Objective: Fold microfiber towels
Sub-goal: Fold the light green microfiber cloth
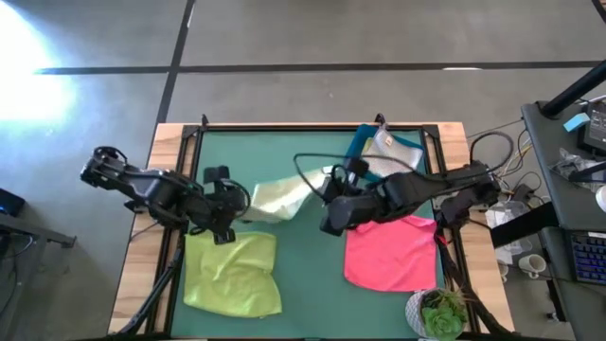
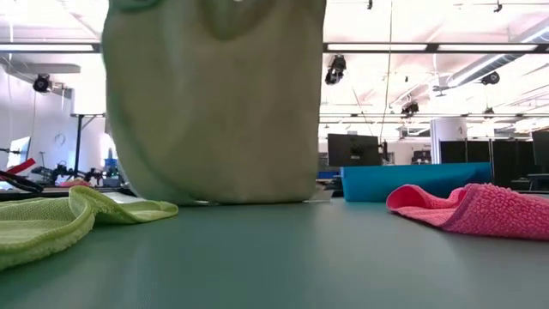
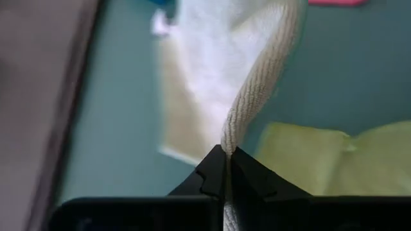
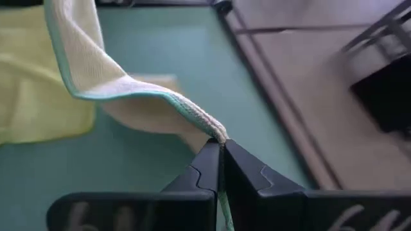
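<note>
A pale green microfiber towel (image 2: 214,103) hangs spread between my two grippers over the middle of the green mat (image 1: 312,284). Its lower edge (image 2: 214,199) reaches down to the mat. My left gripper (image 1: 237,216) is shut on the towel's left end and my right gripper (image 1: 327,204) is shut on its right end. A lime green towel (image 1: 232,275) lies crumpled on the mat at the near left. At the near right lies a hot pink towel (image 1: 388,251), nearly flat. My left gripper pinches the pale green towel's hemmed edge (image 3: 232,131) between its two shut fingers, slanting down from the table's left. The cloth runs away from the fingertips, twisted, and hangs down to the mat. My right gripper pinches a corner of the towel at its teal-trimmed hem (image 4: 209,128) between its two shut fingers, slanting down from the table's right. The hem runs off from the fingertips and the cloth below it hangs slack.
A blue bin (image 1: 398,152) with a light cloth in it stands at the far right of the mat. A potted plant (image 1: 440,313) sits at the near right corner. Black rails (image 1: 312,126) frame the mat, with wooden borders (image 1: 142,256) outside them.
</note>
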